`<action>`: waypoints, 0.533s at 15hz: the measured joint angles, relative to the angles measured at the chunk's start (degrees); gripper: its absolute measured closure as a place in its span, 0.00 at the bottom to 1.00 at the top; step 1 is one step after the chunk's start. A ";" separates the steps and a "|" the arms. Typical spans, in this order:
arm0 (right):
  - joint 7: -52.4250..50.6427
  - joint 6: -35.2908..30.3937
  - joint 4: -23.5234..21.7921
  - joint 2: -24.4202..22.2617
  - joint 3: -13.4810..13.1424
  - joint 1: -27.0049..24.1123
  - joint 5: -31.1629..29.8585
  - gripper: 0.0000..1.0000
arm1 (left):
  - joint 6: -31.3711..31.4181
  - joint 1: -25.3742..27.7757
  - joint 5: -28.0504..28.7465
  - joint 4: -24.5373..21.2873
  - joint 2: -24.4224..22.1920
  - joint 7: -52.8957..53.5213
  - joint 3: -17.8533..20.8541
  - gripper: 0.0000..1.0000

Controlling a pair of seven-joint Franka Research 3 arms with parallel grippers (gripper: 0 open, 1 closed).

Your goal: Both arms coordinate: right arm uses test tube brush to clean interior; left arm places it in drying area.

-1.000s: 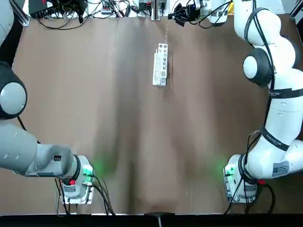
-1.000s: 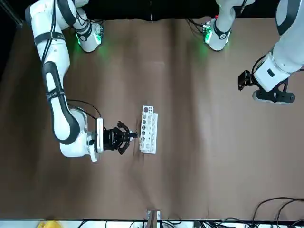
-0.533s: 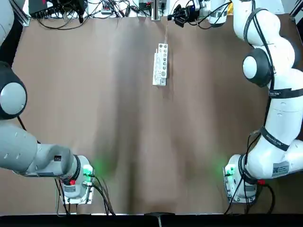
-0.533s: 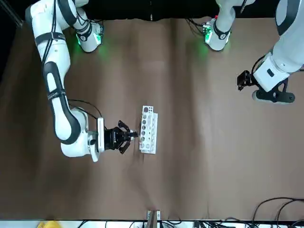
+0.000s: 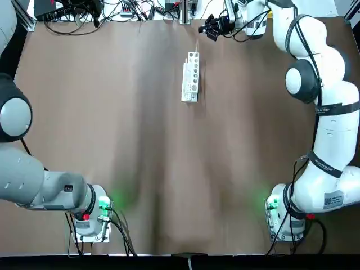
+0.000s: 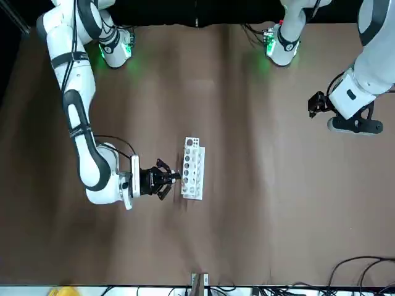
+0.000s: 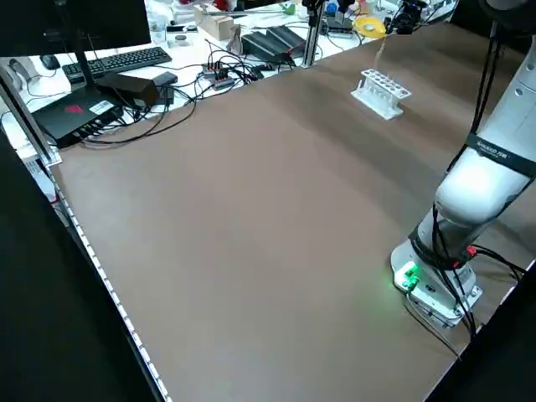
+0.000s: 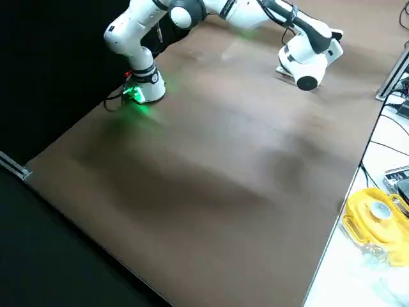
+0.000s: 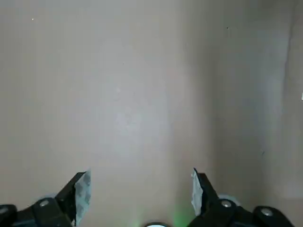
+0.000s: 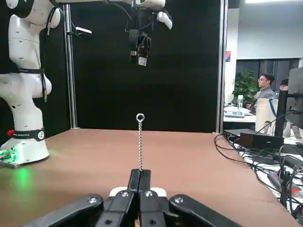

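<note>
You look to be at the brushing step, with the left arm's drying step still to do; where within the stroke you are is beyond what the views settle. Next, I'd line the brush up with the tube's mouth and work it straight up and down, if a tube does stand there; you can't make one out for certain.

Your right gripper [image 10: 140, 173] is closed on the brush [image 10: 147, 146], pinching its twisted wire handle between the fingertips. The gripper reaches out level, and the wire stands upright from it with the loop on top. Below the grip, the pale lower part runs down to the far end of the rack [image 5: 190, 90]. You can't tell whether its tip is inside anything there. The wire is thin, so it could pivot in your fingertips if you push off-axis; keep the motion slow.

The rack stands upright on the table [image 5: 135, 140], toward the far side, its row of holes running near to far. Your right arm [image 5: 337, 140] comes in from the right.

Your left gripper [image 9: 142, 194] waits raised over the left side, fingers spread with nothing between them, well apart from the rack. Beyond the table's far edge lie cables [image 7: 219, 75]; keep your right arm's own black cable away from those.
</note>
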 joint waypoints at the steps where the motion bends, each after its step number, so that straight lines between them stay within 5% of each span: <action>1: -0.26 0.00 0.00 0.17 0.01 0.08 0.00 0.98 | 0.00 -0.01 0.00 0.00 0.00 0.00 0.00 0.00; 8: -2.76 1.32 -0.01 1.60 0.01 0.25 0.00 0.98 | 0.01 -0.35 0.00 0.00 0.06 0.00 -0.14 0.00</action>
